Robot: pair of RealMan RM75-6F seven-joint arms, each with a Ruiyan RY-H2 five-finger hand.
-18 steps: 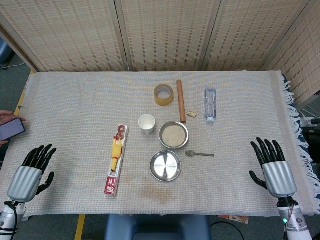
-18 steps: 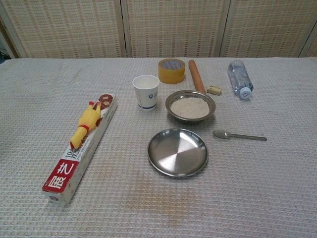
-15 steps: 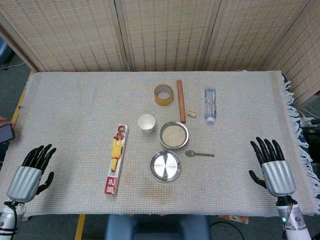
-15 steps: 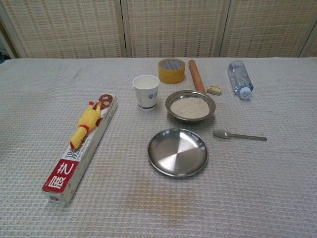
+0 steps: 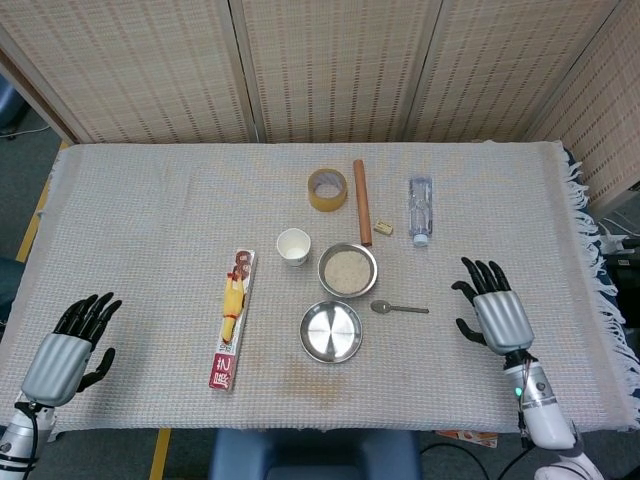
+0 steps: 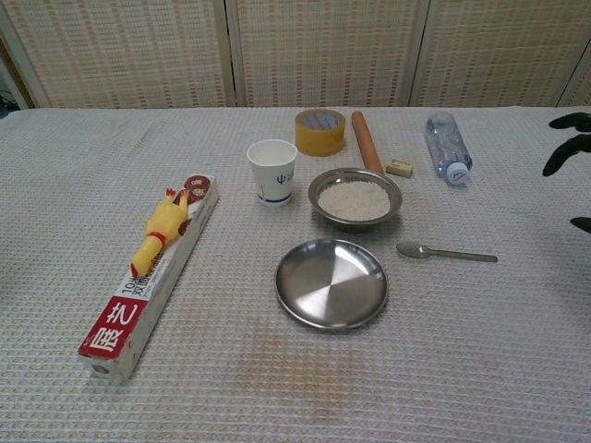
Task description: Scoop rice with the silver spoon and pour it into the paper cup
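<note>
The silver spoon [image 5: 399, 308] [image 6: 445, 252] lies flat on the cloth, bowl end toward the empty steel plate [image 5: 331, 331] [image 6: 331, 282]. Behind it a steel bowl of rice [image 5: 347, 269] [image 6: 355, 197] stands beside the white paper cup [image 5: 293, 246] [image 6: 272, 171]. My right hand [image 5: 492, 310] hovers open to the right of the spoon's handle, a short gap away; only its dark fingertips [image 6: 565, 148] reach into the chest view's right edge. My left hand [image 5: 68, 343] is open at the table's near left corner, far from everything.
A long, mostly white foil box with a yellow rubber chicken [image 5: 233, 303] [image 6: 159, 231] on it lies left of the plate. At the back sit a tape roll [image 5: 327, 189], a wooden rolling pin [image 5: 361, 201], a small block [image 5: 384, 229] and a lying water bottle [image 5: 420, 209].
My right hand has moved left and forward toward the spoon, and its fingertips now enter the chest view. The person's hand with a phone at the left edge has gone.
</note>
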